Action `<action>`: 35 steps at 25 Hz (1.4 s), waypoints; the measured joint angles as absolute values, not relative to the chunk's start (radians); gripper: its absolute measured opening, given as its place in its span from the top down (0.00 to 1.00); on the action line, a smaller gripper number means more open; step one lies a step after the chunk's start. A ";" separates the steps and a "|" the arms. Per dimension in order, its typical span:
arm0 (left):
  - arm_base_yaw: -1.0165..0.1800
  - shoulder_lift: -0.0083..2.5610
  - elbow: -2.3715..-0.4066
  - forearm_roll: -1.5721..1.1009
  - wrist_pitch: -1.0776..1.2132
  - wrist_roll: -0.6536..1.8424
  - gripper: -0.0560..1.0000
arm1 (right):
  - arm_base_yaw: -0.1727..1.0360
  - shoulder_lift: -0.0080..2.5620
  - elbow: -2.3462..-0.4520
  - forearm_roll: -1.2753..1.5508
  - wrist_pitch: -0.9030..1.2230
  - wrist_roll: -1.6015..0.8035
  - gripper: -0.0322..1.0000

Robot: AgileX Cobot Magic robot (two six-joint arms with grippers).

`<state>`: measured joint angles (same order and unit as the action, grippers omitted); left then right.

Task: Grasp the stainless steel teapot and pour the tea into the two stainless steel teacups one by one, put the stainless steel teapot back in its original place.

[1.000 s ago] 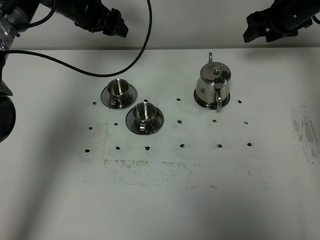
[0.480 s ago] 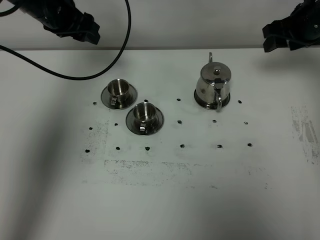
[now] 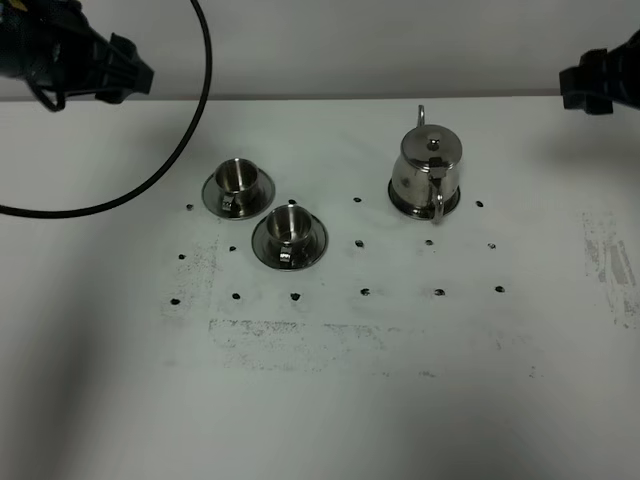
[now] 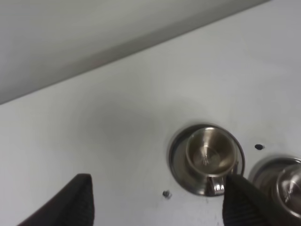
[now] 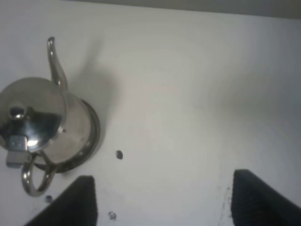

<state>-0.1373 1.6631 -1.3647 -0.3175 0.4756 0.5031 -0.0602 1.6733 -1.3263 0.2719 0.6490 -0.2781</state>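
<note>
Since 1 s ago both arms have pulled back outward: left tool [image 4: 160,203] now sits at the far-left corner of the high view, right tool [image 5: 164,200] at the far-right edge, both well apart from the objs. Both tools' jaws are spread wide, nothing between them. Teapot [image 3: 425,170] stands upright w/ lid on, on its steel disc [image 3: 396,206] right of centre on the surface [image 3: 400,400], spout to the far edge, handle to the near edge; far teacup [image 3: 238,178] & near teacup [image 3: 289,224] sit on saucers just beside each other, left of centre.
</note>
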 joint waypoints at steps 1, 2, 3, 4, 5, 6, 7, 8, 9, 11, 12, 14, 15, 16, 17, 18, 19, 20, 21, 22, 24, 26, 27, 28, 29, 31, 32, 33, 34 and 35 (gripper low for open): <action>-0.137 1.623 -1.328 -0.311 0.463 0.500 0.41 | -0.060 1.657 -1.297 0.280 0.624 -0.278 0.41; -0.137 1.586 -1.287 -0.303 0.449 0.494 0.41 | -0.059 1.638 -1.265 0.287 0.607 -0.278 0.41; -0.137 1.556 -1.251 -0.299 0.435 0.482 0.41 | -0.057 1.621 -1.235 0.290 0.586 -0.278 0.41; -0.137 1.524 -1.219 -0.291 0.420 0.461 0.41 | -0.050 1.605 -1.209 0.290 0.566 -0.278 0.41; -0.137 1.493 -1.198 -0.281 0.410 0.437 0.41 | -0.042 1.593 -1.190 0.290 0.549 -0.278 0.41; -0.137 1.470 -1.179 -0.273 0.406 0.412 0.41 | -0.030 1.580 -1.171 0.291 0.537 -0.278 0.41; -0.137 1.442 -1.163 -0.260 0.406 0.391 0.41 | -0.020 1.569 -1.157 0.291 0.525 -0.278 0.41; -0.137 1.415 -1.150 -0.243 0.409 0.367 0.41 | -0.007 1.561 -1.148 0.291 0.516 -0.278 0.41; -0.137 1.387 -1.136 -0.224 0.425 0.342 0.41 | 0.006 1.553 -1.140 0.291 0.509 -0.278 0.41; -0.137 1.341 -1.113 -0.187 0.457 0.294 0.41 | 0.032 1.546 -1.133 0.291 0.507 -0.278 0.41; -0.137 1.317 -1.106 -0.159 0.479 0.266 0.41 | 0.047 1.546 -1.133 0.291 0.507 -0.278 0.41; -0.137 1.275 -1.088 -0.100 0.525 0.212 0.41 | 0.072 1.546 -1.133 0.291 0.507 -0.278 0.41; -0.137 1.250 -1.076 -0.063 0.545 0.181 0.41 | 0.085 1.546 -1.133 0.291 0.507 -0.278 0.41; -0.137 1.225 -1.064 -0.026 0.569 0.150 0.41 | 0.098 1.546 -1.133 0.291 0.509 -0.278 0.41; -0.137 1.202 -1.049 0.005 0.592 0.118 0.41 | 0.110 1.546 -1.133 0.291 0.509 -0.278 0.41; -0.137 1.175 -1.032 0.041 0.612 0.092 0.41 | 0.120 1.546 -1.133 0.291 0.509 -0.274 0.42; -0.137 1.147 -1.018 0.071 0.636 0.064 0.41 | 0.129 1.546 -1.133 0.290 0.512 -0.268 0.42; -0.137 1.119 -1.000 0.096 0.660 0.039 0.41 | 0.135 1.546 -1.133 0.290 0.514 -0.264 0.42; -0.137 1.094 -0.982 0.112 0.683 0.023 0.41 | 0.138 1.546 -1.133 0.291 0.515 -0.259 0.43; -0.137 1.061 -0.963 0.123 0.702 0.010 0.41 | 0.138 1.546 -1.133 0.290 0.517 -0.254 0.43; -0.137 0.998 -0.930 0.129 0.751 0.000 0.41 | 0.138 1.546 -1.133 0.283 0.524 -0.243 0.43; -0.137 0.920 -0.897 0.132 0.786 0.000 0.41 | 0.138 1.546 -1.133 0.271 0.533 -0.233 0.43; -0.137 0.877 -0.877 0.133 0.804 0.000 0.41 | 0.138 1.546 -1.133 0.269 0.539 -0.230 0.43; -0.137 0.840 -0.859 0.133 0.827 0.000 0.41 | 0.138 1.546 -1.133 0.268 0.549 -0.230 0.43; -0.137 0.796 -0.846 0.133 0.847 -0.009 0.41 | 0.138 1.546 -1.133 0.268 0.559 -0.226 0.43; -0.137 0.710 -0.832 0.132 0.888 -0.024 0.41 | 0.141 1.546 -1.133 0.268 0.575 -0.222 0.43; -0.137 0.675 -0.826 0.132 0.910 -0.029 0.41 | 0.146 1.546 -1.133 0.264 0.580 -0.219 0.43; -0.137 0.634 -0.820 0.130 0.926 -0.032 0.41 | 0.156 1.546 -1.133 0.262 0.588 -0.218 0.43; -0.137 0.596 -0.809 0.122 0.949 -0.034 0.41 | 0.171 1.546 -1.133 0.258 0.592 -0.217 0.43; -0.137 0.566 -0.795 0.113 0.973 -0.036 0.41 | 0.191 1.546 -1.133 0.255 0.592 -0.216 0.43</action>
<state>-0.1373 0.5660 -0.7950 0.1135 0.9732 -0.0355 0.1911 1.5463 -1.1326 0.2553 0.5920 -0.2159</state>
